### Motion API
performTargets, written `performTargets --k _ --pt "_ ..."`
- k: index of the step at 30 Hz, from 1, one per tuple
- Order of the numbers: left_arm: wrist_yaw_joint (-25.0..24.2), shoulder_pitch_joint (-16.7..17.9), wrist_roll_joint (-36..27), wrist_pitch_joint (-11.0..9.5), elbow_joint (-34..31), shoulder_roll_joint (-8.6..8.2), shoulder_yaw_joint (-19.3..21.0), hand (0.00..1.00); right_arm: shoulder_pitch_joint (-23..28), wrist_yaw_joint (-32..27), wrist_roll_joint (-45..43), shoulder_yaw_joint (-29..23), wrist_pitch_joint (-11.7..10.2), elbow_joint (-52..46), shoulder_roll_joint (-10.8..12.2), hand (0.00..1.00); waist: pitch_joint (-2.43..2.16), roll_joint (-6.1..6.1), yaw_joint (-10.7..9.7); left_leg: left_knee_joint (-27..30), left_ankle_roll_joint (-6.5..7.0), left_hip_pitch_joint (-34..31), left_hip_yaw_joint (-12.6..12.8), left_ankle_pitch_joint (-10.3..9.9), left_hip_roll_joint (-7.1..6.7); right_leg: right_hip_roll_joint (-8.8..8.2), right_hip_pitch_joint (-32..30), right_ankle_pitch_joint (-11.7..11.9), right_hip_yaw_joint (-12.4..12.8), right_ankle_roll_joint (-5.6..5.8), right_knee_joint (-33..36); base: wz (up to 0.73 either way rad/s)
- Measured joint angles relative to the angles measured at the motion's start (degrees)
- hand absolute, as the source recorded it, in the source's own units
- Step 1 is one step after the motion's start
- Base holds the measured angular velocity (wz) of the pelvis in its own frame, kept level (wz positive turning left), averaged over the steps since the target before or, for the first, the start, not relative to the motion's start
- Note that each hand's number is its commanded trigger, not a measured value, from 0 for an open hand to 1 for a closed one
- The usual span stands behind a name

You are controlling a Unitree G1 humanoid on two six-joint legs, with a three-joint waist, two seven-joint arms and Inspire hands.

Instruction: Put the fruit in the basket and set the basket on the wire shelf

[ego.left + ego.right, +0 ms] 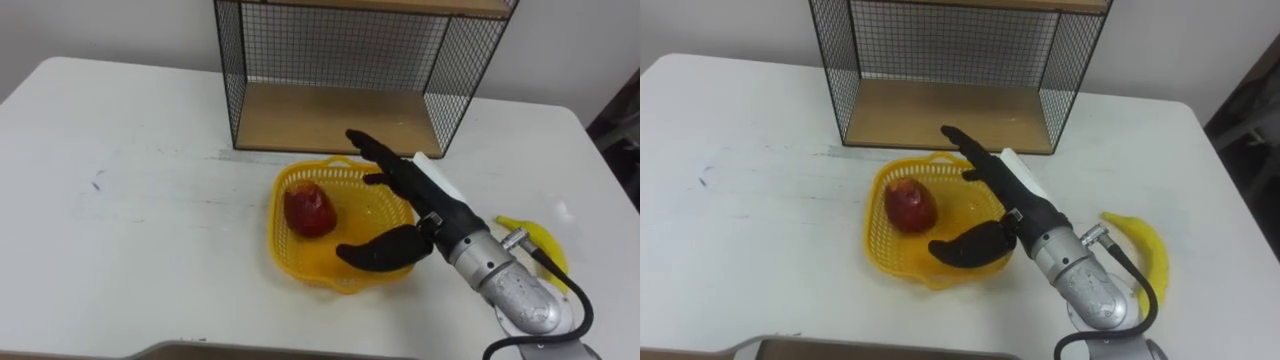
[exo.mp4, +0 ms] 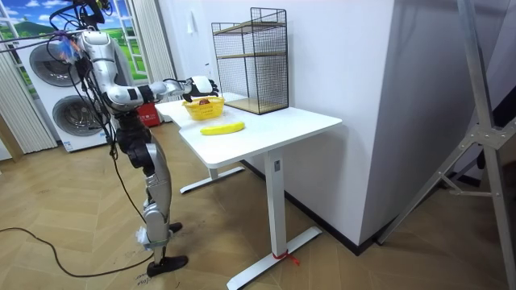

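– Where is the right hand (image 1: 415,200), and is it holding anything?

– It hangs over the near right edge of the yellow basket (image 1: 300,262), fingers straight and spread, thumb held apart below them. It holds nothing.

– And the fruit?

– A red apple (image 1: 308,210) lies inside the basket, just past the fingertips and to their left. The banana (image 1: 540,243) is out on the table (image 1: 140,200), behind the palm and on the outer right side of the wrist, partly covered by the forearm.

– How does it lie?

– Its long axis runs roughly alongside the forearm, so I judge the hand must draw back and swing right, then turn across the banana to close on it.

– And the wire shelf (image 1: 330,115)?

– Straight ahead of the fingertips, just beyond the basket, its lower board bare. That step comes once the banana is in
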Motion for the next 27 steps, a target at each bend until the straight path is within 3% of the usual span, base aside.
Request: performTargets --k 14,18,27 --pt "0.2 0.1 -0.1 -0.1 0.0 -0.06 -2.4 0.00 0.5 -2.8 0.7 0.0 0.0 0.0 0.0 0.00 0.09 0.15 -0.1 0.1 0.00 0.2 0.1 0.0 0.01 -0.01 0.0 0.0 0.1 -0.02 0.0 0.00" --pt "0.2 0.3 -0.1 -1.0 0.0 -0.02 -2.2 0.00 0.5 -4.0 2.7 -0.5 -0.1 -0.1 -0.2 0.00 0.18 0.28 -0.4 0.1 0.00 0.1 0.2 0.0 0.01 0.00 -0.2 0.0 0.3 -0.02 0.2 0.00" --pt "0.2 1.9 0.1 -1.8 0.0 -0.72 0.8 0.00 0.4 -10.1 8.7 -8.9 -2.4 -0.9 -0.1 0.00 0.23 0.91 -1.2 -0.2 0.04 0.6 0.8 0.0 0.03 -0.02 -0.1 0.0 0.8 0.00 0.1 -0.02"
